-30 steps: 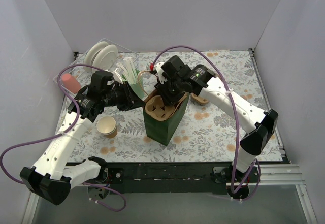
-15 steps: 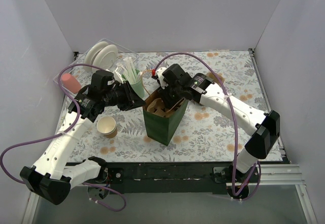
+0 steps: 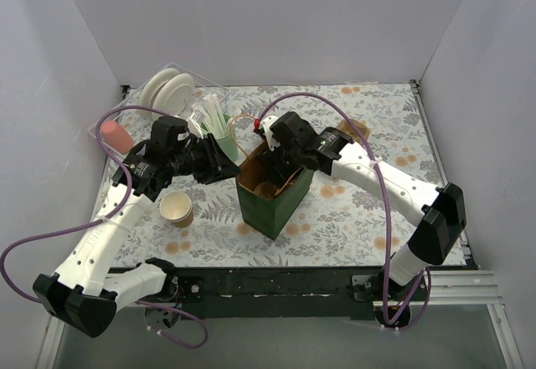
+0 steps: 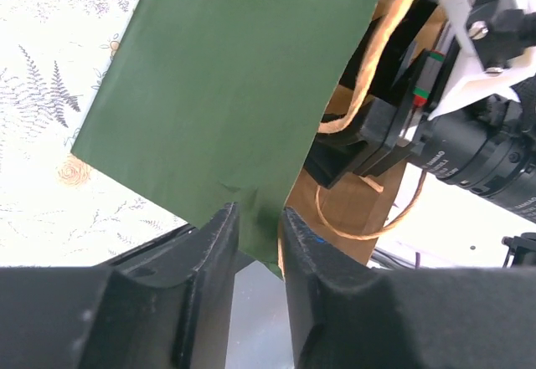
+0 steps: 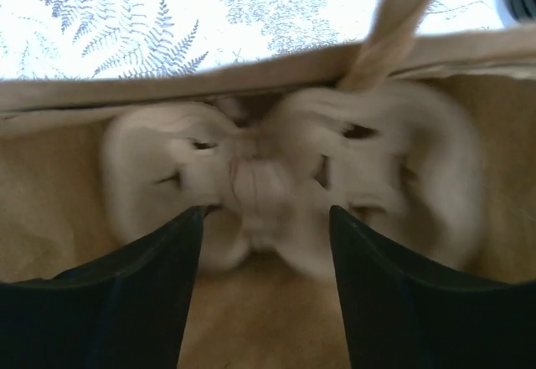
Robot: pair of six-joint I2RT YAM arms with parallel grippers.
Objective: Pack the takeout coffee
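Note:
A green paper bag (image 3: 276, 206) stands open mid-table. My left gripper (image 3: 232, 168) is slightly open around its left rim, and opening; in the left wrist view the green wall (image 4: 234, 76) stands loose between my fingers (image 4: 260, 218). My right gripper (image 3: 274, 172) reaches down into the bag's mouth. In the right wrist view it (image 5: 264, 227) is open, just above the pale, blurred moulded-pulp carrier (image 5: 167, 160) lying in the bag. A kraft paper cup (image 3: 176, 208) with no lid stands left of the bag. No black-lidded coffee cup shows.
A mint-green cup of white straws (image 3: 219, 133) stands behind my left gripper. White plates sit in a clear rack (image 3: 167, 91) at the back left, with a pink object (image 3: 117, 137) beside it. A brown thing (image 3: 358, 125) peeks out behind the right arm.
My right gripper has gone down into the bag with the carrier, which sat at the bag's mouth and now lies deep inside. The left gripper has begun to let go of the rim.

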